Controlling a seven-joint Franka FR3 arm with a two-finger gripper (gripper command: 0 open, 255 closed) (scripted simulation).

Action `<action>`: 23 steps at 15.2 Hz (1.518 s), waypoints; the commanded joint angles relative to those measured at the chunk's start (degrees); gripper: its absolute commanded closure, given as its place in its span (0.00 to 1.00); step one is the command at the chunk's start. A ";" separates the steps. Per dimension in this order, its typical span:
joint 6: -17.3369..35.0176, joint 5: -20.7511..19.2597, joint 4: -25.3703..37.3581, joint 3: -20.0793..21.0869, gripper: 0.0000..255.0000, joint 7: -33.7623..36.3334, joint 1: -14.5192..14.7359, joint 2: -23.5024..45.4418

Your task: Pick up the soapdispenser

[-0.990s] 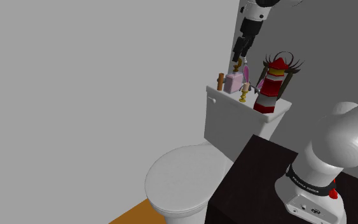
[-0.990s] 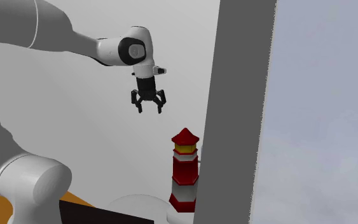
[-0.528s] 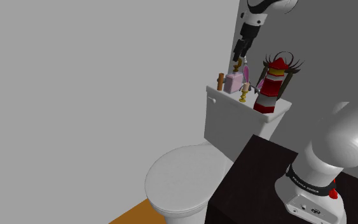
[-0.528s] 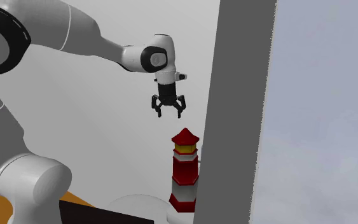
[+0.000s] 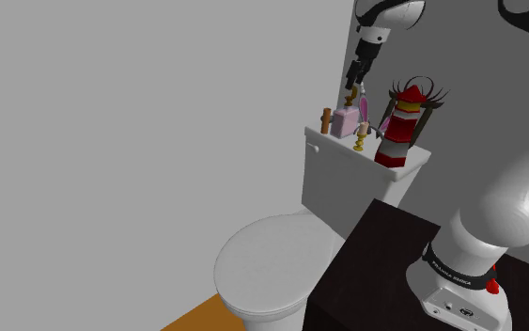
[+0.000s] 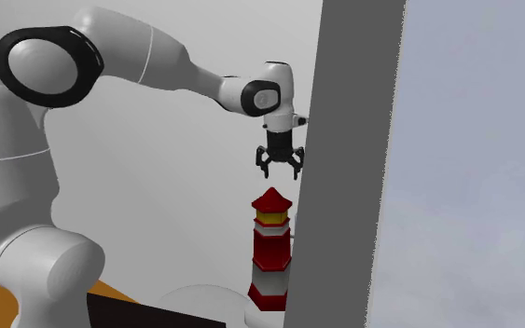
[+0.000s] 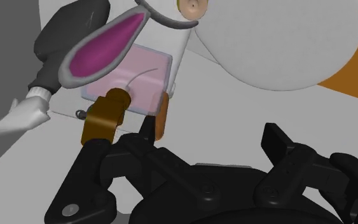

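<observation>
The soap dispenser (image 5: 346, 120) is a pink box with a brown pump, standing on the toilet tank (image 5: 337, 169) at its end nearer the shoulder view's left. My gripper (image 5: 351, 90) hangs just above it, open and holding nothing. In the wrist view the pink body (image 7: 133, 76) and brown pump head (image 7: 106, 116) lie just beyond my gripper (image 7: 212, 137), nearer one finger (image 7: 147, 132), with no contact. The second exterior view has my gripper (image 6: 279, 170) with fingers spread, above the lighthouse's roof.
A red and white lighthouse figure (image 5: 398, 127) (image 6: 270, 248) stands on the tank beside the dispenser. Between them is a small rabbit-eared figure (image 5: 363, 120) (image 7: 107, 48). The toilet lid (image 5: 267, 263) lies below, my dark stand (image 5: 384, 273) beside it. A grey wall edge (image 6: 344, 158) is close by.
My gripper has moved steadily toward the second exterior view's right and slightly down, from open air to above the lighthouse by the wall edge. It stays open. Objects on the tank are unmoved.
</observation>
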 commanded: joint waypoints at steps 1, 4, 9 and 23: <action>-0.17 4.10 4.25 -1.84 0.00 -4.16 -1.08 5.40; -1.39 10.03 10.95 -2.98 0.00 -9.13 -4.01 13.08; -3.22 16.57 19.61 -2.47 0.00 -13.85 -9.32 22.35; 1.31 17.72 15.64 -1.95 1.00 -15.25 -9.22 23.23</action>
